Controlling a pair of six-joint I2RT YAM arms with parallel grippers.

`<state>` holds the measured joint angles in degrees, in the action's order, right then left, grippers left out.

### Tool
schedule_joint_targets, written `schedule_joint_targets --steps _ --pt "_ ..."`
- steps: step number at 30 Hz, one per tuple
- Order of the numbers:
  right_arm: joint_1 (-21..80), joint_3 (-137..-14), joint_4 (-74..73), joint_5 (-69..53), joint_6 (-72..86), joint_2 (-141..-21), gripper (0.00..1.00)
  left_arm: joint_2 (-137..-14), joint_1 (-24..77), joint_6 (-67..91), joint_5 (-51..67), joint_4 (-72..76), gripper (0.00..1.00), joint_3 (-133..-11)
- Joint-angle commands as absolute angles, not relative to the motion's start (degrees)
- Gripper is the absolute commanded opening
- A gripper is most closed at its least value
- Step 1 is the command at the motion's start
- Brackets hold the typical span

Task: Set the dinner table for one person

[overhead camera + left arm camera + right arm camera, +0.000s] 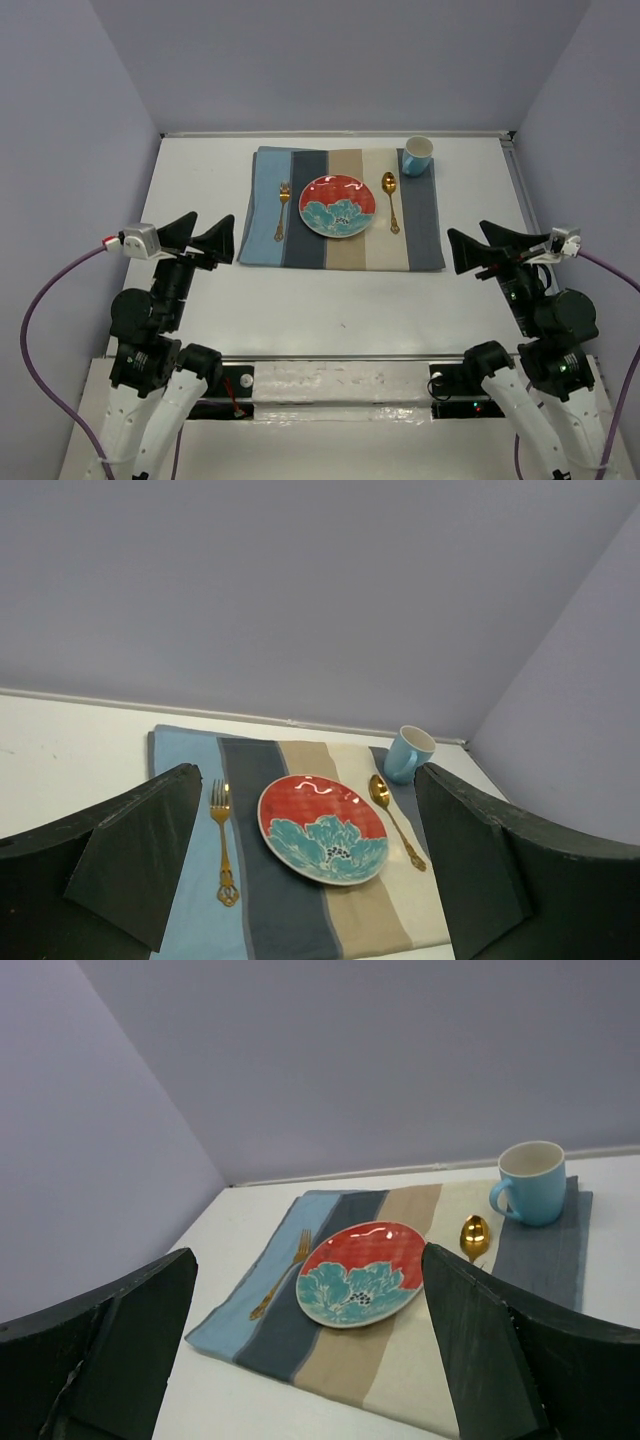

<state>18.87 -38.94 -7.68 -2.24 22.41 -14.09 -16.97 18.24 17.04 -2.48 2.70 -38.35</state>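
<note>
On the white dinner table [330, 300] lies a striped placemat [300, 245]. A red and teal plate [338, 206] sits at its middle. A gold fork [282, 209] lies left of the plate and a gold spoon [391, 200] lies right of it. A blue mug [417, 155] stands at the mat's far right corner. My left gripper [198, 238] is open and empty, left of the mat. My right gripper [478, 245] is open and empty, right of the mat. The plate [323, 827] [362, 1272], fork [223, 853] [282, 1273], spoon [394, 819] [474, 1235] and mug [408, 754] [531, 1181] show in both wrist views.
Grey walls close in the table at the back and on both sides. A silvery rail [330, 385] runs along the table's front edge between the arm bases. Purple cables hang from both wrists.
</note>
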Motion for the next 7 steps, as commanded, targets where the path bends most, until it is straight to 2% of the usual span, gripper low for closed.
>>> schedule_joint_targets --steps 1,7 --pt "19.34 -39.9 -10.02 1.39 22.59 -12.22 1.0 -18.46 17.93 17.14 -0.26 6.33 0.99 -40.78" --pt "19.34 -40.25 -9.93 0.53 23.55 -14.76 1.0 -18.19 17.93 17.58 2.11 7.73 0.99 -38.15"
